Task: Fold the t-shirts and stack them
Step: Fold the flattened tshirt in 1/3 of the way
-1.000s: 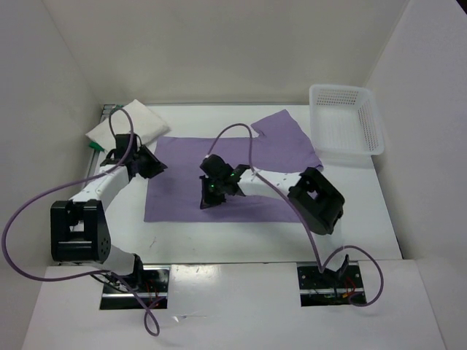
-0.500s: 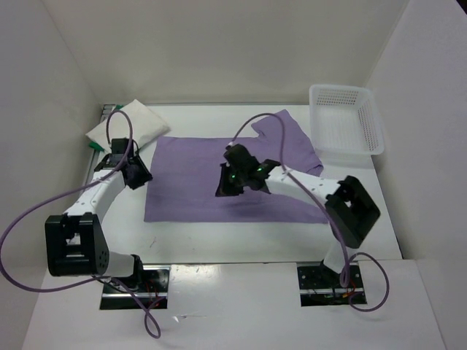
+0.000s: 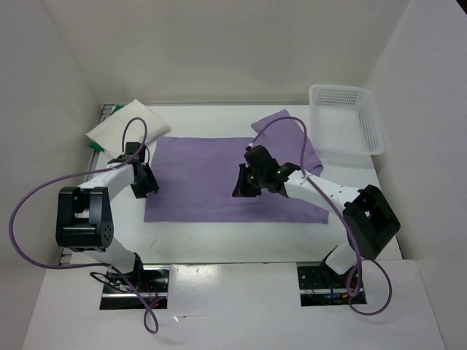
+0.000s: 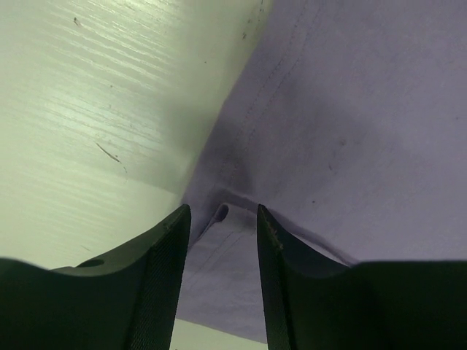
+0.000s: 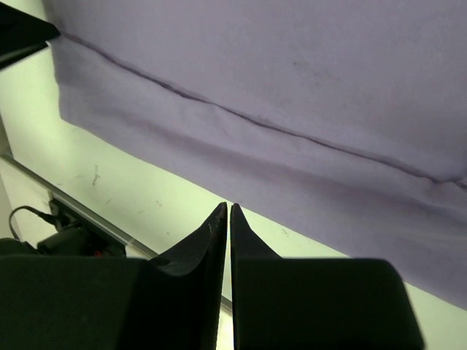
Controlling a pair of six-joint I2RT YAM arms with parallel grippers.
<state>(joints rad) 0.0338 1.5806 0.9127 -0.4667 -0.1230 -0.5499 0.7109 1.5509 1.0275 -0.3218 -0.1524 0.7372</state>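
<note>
Lavender t-shirt (image 3: pixel 204 175) lies spread flat across the middle of the bench (image 3: pixel 219 237), with one sleeve poking out toward one o'clock. The right arm crosses its four o'clock side, so I can't see that corner from overhead.

At ten o'clock sits the folded white t-shirt (image 3: pixel 128 124). The green t-shirt (image 3: pixel 95 146) shows only as slivers at the white one's edges; the rest is buried under it, and I can't judge how it is folded. The white basket (image 3: pixel 349 149) stands at two o'clock, just beside the lavender sleeve.

My left fingers (image 4: pixel 160 277) are at the lavender shirt's nine o'clock edge. The left wrist view shows them parted, straddling a small raised fold of the hem without pinching it. Their roots are cut off by the bottom of the frame, and the overhead view is too coarse to show the gap.

My right fingers (image 5: pixel 197 255) hover just right of the shirt's centre. On the right wrist camera they are all but closed, with only a hairline between them and nothing in it. Past their tips I see a dark crease running across the cloth and a strip of bare bench beyond the hem. Whether the tips touch anything, I can't tell.
</note>
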